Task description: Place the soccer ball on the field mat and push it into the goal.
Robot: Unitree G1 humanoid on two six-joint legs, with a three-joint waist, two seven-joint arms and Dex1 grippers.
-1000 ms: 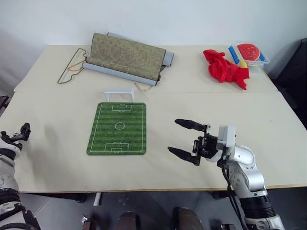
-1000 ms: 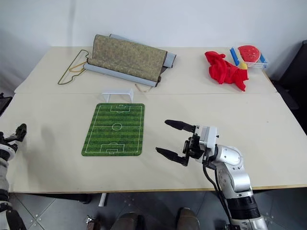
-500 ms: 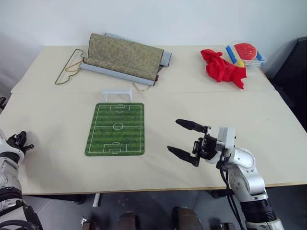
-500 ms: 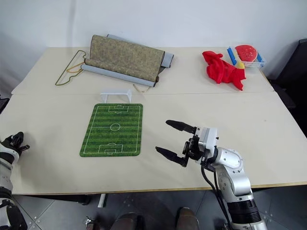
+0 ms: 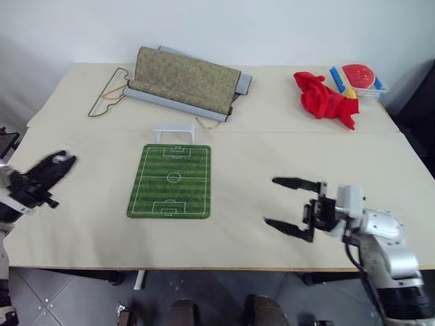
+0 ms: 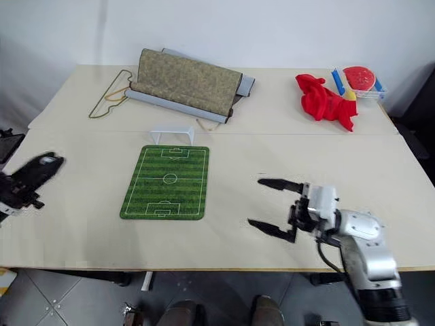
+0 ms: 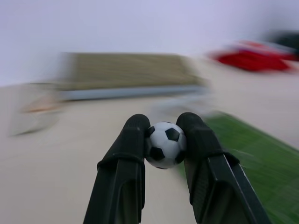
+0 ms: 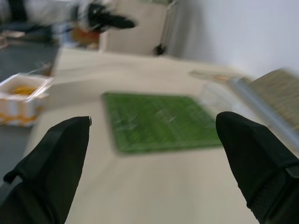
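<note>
A: Soccer ball, tiny, white with black patches, pinched between the two black fingers of the left gripper. Clamped from both sides, carried above the table, not yet on the field mat.

B: Held out over the table's left edge, well apart from the mat. Best brought over the near half of the green and lowered until almost touching before letting go — likely to roll off otherwise.

A: Agreed. Goal stood just beyond the mat's far short edge, white frame, mouth facing the pitch. Smart to drop the ball on the centre line of the mat, straight in front of that mouth, so that one gentle nudge would do.

B: Pose of the left arm: reached in from the left, gripper pointing roughly level, toward the mat.

A: Right gripper on the other side, fingers spread wide, nothing between them, hovering level above the table to the right of the mat and pointing left at it. Well placed as a pusher or a stop.
</note>
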